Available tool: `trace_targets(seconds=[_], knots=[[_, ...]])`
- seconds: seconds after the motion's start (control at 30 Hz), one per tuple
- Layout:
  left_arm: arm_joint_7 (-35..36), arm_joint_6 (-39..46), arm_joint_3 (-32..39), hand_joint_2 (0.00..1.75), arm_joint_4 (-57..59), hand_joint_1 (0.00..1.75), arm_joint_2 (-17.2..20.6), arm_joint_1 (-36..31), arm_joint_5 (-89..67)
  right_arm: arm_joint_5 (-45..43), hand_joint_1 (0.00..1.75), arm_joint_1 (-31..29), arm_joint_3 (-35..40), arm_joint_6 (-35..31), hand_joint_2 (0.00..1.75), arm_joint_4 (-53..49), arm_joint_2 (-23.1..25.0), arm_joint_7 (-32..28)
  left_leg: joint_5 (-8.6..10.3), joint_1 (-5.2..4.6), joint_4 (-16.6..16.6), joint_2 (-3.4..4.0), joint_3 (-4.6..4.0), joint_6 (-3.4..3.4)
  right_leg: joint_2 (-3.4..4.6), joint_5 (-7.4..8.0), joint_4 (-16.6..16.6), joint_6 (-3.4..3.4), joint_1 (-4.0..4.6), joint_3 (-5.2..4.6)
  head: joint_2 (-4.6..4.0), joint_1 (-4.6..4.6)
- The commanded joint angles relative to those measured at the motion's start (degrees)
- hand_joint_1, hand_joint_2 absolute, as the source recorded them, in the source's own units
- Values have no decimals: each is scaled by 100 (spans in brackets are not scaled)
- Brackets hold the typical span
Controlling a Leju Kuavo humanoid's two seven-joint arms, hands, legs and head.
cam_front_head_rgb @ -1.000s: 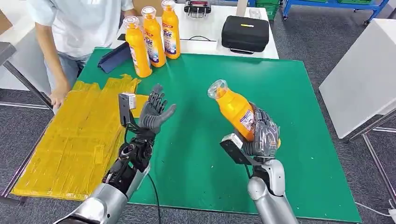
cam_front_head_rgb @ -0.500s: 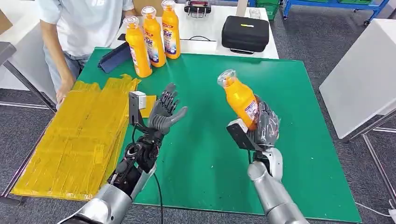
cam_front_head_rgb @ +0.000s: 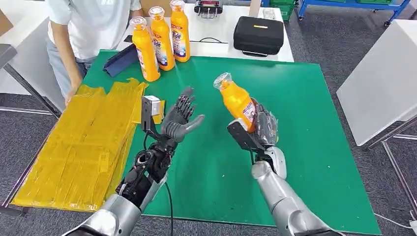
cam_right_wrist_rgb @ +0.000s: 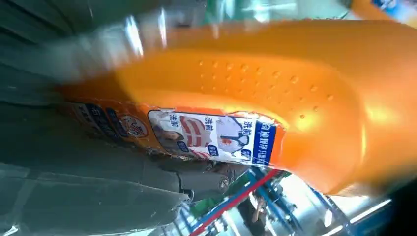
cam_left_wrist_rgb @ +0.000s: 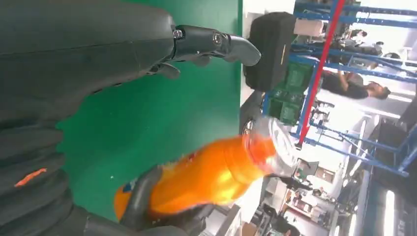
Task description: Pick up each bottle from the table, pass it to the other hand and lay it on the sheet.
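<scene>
My right hand (cam_front_head_rgb: 263, 129) grips an orange bottle (cam_front_head_rgb: 236, 101) by its lower body and holds it above the green table (cam_front_head_rgb: 305, 108), tilted with its clear-wrapped cap toward the left. The bottle (cam_right_wrist_rgb: 275, 98) shows close up with its label in the right wrist view. My left hand (cam_front_head_rgb: 179, 118) is raised with fingers spread and palm toward the bottle, a short gap apart, holding nothing. In the left wrist view the bottle (cam_left_wrist_rgb: 211, 172) lies beyond my fingers (cam_left_wrist_rgb: 216, 42). Three more orange bottles (cam_front_head_rgb: 160, 39) stand upright at the table's far left. The yellow sheet (cam_front_head_rgb: 78, 142) covers the table's left side.
A person (cam_front_head_rgb: 83, 29) stands at the far left corner with a hand (cam_front_head_rgb: 71, 93) by the sheet's edge. A dark blue flat case (cam_front_head_rgb: 118, 60) lies beside the standing bottles. A black case (cam_front_head_rgb: 258, 34) sits on the white table behind. A white table (cam_front_head_rgb: 383, 78) stands to the right.
My right hand has carried the bottle leftward toward the middle. My left hand has moved right and up toward it, fingers still spread. The person's hand has drawn back along the sheet's edge.
</scene>
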Motion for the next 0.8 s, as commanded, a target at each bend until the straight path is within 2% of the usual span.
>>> trace_targets(seconds=[0.03, 0.2, 0.3, 0.33, 0.5, 0.6, 0.7, 0.8], knots=[[14, -39, -112, 175, 112, 0, 72, -179, -42, -238, 175, -403, 145, 431, 175, 604, 257, -571, -9, 4, 2, 17, 12, -13, 13, -3, -2, -10, 4, 10, 0, 2], [-18, -78, -87, 175, 150, 0, 78, -183, -67, -518, 175, -179, 441, 869, 175, 151, 381, -1070, -16, 9, 3, 17, 25, -21, 12, -11, -3, -17, 9, 25, 0, 2], [-41, -117, -78, 175, 168, 0, 85, -186, -80, -865, 175, 64, 711, 1444, 175, -334, 387, -1393, -27, 12, 6, 23, 42, -30, 16, -18, -4, -24, 13, 43, 0, 0], [-48, -121, -72, 175, 181, 0, 87, -194, -80, -931, 175, 148, 802, 1519, 175, -477, 378, -1417, -11, 6, 0, 12, 19, -16, 8, -7, -4, -13, 6, 18, 0, 0], [-52, -123, -71, 175, 187, 0, 88, -196, -80, -951, 175, 170, 822, 1526, 175, -510, 362, -1407, -18, 9, 4, 17, 28, -20, 11, -12, -4, -17, 9, 27, 0, 0], [-76, -135, -79, 175, 223, 0, 90, -208, -84, -1756, 175, 426, 938, 2237, 175, -949, 294, -1714, -11, 8, 3, 8, 19, -16, 2, -9, -5, -16, 8, 20, 0, 2], [-89, -120, -81, 175, 227, 0, 99, -207, -83, -2140, 175, 599, 924, 2486, 175, -1125, 187, -1714, -11, 8, 0, 4, 20, -17, 0, -10, -7, -16, 8, 22, 2, 2], [-87, -112, -84, 175, 211, 0, 113, -200, -75, -2230, 175, 637, 921, 2468, 175, -1107, 121, -1714, -14, 9, 0, 4, 25, -19, -1, -12, -8, -17, 8, 28, 0, 2]])
